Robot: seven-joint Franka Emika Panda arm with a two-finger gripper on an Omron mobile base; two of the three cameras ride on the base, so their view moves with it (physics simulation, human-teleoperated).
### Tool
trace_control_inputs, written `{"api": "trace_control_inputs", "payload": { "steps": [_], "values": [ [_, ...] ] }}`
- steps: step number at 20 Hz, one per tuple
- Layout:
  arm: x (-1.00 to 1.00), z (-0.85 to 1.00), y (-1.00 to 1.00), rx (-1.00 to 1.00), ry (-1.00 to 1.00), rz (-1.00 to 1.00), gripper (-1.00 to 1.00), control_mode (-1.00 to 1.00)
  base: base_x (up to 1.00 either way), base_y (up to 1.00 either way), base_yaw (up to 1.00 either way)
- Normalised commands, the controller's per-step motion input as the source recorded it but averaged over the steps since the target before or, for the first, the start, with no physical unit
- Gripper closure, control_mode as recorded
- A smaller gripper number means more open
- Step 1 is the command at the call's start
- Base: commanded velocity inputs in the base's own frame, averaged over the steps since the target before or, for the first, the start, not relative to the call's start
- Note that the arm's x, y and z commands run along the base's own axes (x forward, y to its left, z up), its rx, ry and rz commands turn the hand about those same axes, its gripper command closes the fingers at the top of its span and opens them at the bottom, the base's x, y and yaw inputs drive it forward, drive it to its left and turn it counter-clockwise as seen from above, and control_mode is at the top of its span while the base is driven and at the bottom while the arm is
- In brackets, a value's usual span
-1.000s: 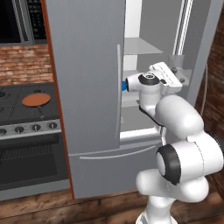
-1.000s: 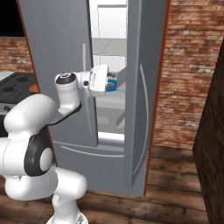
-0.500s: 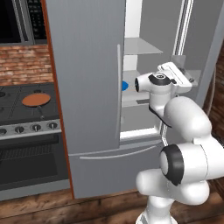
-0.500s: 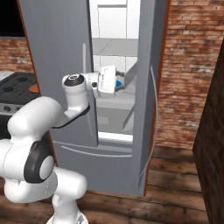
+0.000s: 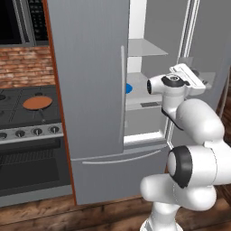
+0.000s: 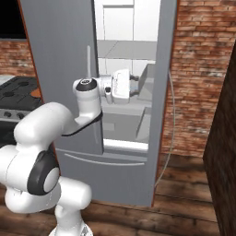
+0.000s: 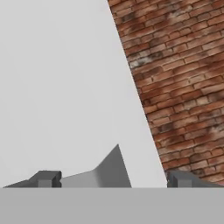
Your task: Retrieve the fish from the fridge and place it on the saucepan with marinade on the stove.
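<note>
Beside the stove [image 5: 27, 117], the fridge [image 5: 85, 103] stands with its right door swung wide, white interior and grey shelves exposed. That open door sits close to the arm's wrist, and my worry is that a swing of the arm towards the shelves clips the door edge or the middle shelf lip. On the cooktop the saucepan [image 5: 38, 103] waits well apart from the fridge, its marinade [image 5: 37, 102] a flat orange-brown disc; a long carry across the closed left door invites a drop. A blue plate [image 5: 128, 88] peeks out on the middle shelf just behind the left door's edge; the fish I cannot make out, so it is presumably there, hidden by the door. The gripper [image 6: 133, 85] hovers at shelf height by the open door, jaws spread and empty, pointing at the door rather than at the plate, so a reach from here could miss.
</note>
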Motion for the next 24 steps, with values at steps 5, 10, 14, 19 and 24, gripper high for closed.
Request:
{"api": "trace_control_inputs", "payload": {
  "steps": [5, 10, 14, 19, 24],
  "values": [
    [0.00, 0.00, -0.28, 0.00, 0.00, 0.00, -1.00, -1.00, 0.00, 0.00, 0.00],
    [0.00, 0.00, -0.23, 0.00, 0.00, 0.00, -1.00, -1.00, 0.00, 0.00, 0.00],
    [0.00, 0.00, -0.18, 0.00, 0.00, 0.00, -1.00, -1.00, 0.00, 0.00, 0.00],
    [0.00, 0.00, -0.13, 0.00, 0.01, 0.00, -1.00, -1.00, 0.00, 0.00, 0.00],
    [0.00, 0.00, -0.02, 0.00, 0.01, 0.00, -1.00, -1.00, 0.00, 0.00, 0.00]
  ]
}}
